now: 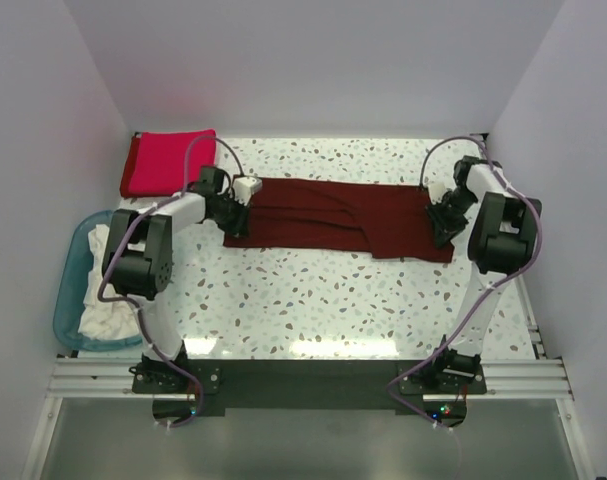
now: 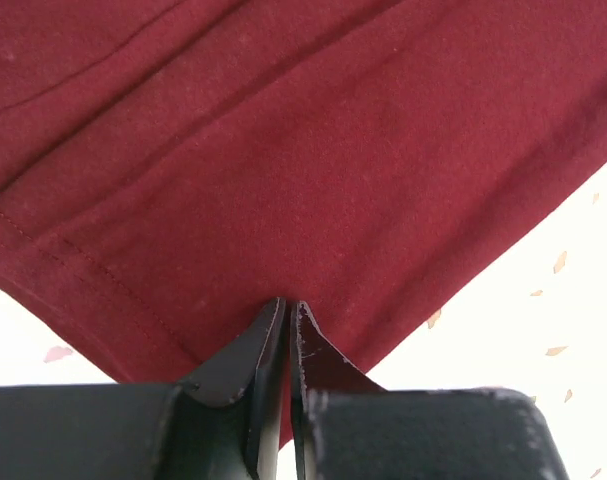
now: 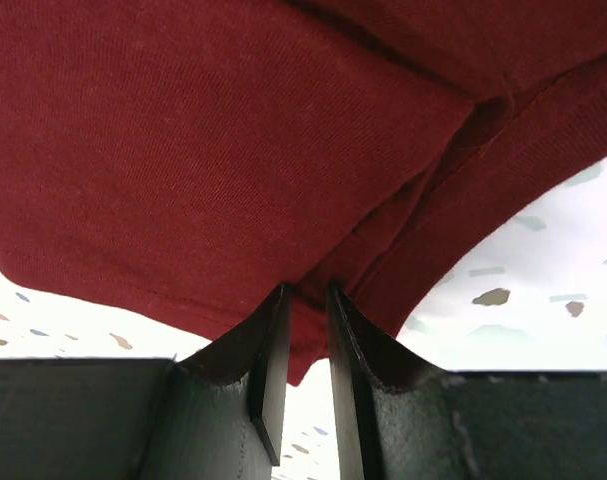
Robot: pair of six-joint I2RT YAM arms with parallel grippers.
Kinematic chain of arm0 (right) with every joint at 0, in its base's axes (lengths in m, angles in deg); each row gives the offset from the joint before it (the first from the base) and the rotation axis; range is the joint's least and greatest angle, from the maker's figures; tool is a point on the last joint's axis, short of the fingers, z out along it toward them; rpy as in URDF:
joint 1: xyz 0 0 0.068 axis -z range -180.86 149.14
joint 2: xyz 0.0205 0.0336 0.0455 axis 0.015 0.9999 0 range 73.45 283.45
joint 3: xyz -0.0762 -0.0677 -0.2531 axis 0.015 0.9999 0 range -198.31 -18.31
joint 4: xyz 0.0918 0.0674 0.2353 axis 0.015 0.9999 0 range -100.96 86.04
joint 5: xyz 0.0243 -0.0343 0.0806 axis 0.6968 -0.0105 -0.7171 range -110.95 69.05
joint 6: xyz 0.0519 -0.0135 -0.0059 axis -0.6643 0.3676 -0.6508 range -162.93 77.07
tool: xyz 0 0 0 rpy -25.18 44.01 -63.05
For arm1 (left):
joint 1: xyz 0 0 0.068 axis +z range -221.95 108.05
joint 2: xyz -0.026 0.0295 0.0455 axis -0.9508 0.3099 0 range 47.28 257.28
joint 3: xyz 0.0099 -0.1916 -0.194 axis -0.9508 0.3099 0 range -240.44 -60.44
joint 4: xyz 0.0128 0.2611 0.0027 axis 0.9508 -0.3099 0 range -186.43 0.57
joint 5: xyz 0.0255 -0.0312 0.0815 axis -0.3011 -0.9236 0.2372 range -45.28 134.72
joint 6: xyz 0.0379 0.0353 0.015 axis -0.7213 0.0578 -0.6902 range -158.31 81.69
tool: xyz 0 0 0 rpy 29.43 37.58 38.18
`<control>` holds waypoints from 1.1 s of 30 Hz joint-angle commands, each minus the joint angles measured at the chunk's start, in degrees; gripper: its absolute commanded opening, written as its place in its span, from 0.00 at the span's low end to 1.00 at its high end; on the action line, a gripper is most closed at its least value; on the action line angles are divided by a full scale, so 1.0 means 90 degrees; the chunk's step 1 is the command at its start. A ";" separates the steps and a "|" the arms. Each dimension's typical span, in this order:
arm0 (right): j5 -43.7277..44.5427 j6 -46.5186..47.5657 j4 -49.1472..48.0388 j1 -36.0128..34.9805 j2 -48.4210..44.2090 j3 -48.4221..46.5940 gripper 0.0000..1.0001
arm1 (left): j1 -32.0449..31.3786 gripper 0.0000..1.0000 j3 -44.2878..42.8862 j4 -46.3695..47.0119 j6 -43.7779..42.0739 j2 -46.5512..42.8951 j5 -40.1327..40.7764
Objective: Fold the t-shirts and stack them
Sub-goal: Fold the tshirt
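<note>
**Maroon shirt pinched at both ends**

Maroon cloth fills most of both wrist views, and the maroon shirt [image 2: 303,150] [image 3: 233,130] is cut off there by the frame edges. Neckline and sleeves cannot be made out in any view. From above, both ends of the maroon shirt [image 1: 333,215] are covered by the arms. The white shirts [image 1: 108,300] in the blue tub [image 1: 68,300] are partly hidden by the left arm, so their number cannot be told.

The surface [image 1: 313,300] is white with grey and brown speckles, and glare is seen in strips along its far and near edges. It is enclosed on three sides by plain pale walls.

The maroon shirt is laid as a long band on the far half of the surface, with its long axis running left to right between the arms. Creases run along its length, and it is deeper toward the right end. One corner at the left end is pinched by the left jaws, which are nearly closed. A layered edge at the right end is clamped in the narrow gap of the right jaws.

A folded red shirt [image 1: 170,162] lies in the far left corner, near the maroon shirt's left end. The tub sits at the left edge.
</note>
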 commanded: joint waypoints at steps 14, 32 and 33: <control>-0.0757 -0.0016 0.0497 0.0054 -0.1914 0.1008 0.33 | -0.0102 0.30 0.0744 -0.0373 -0.0033 -0.1795 -0.0544; -0.1216 -0.0846 0.1455 0.0679 -0.1105 0.0919 0.38 | -0.3656 0.48 0.0460 0.4881 0.3130 -0.0254 -0.1643; -0.1332 -0.0866 0.1445 0.0689 -0.1085 0.0919 0.36 | -0.3695 0.48 0.0431 0.4911 0.3170 -0.0108 -0.1594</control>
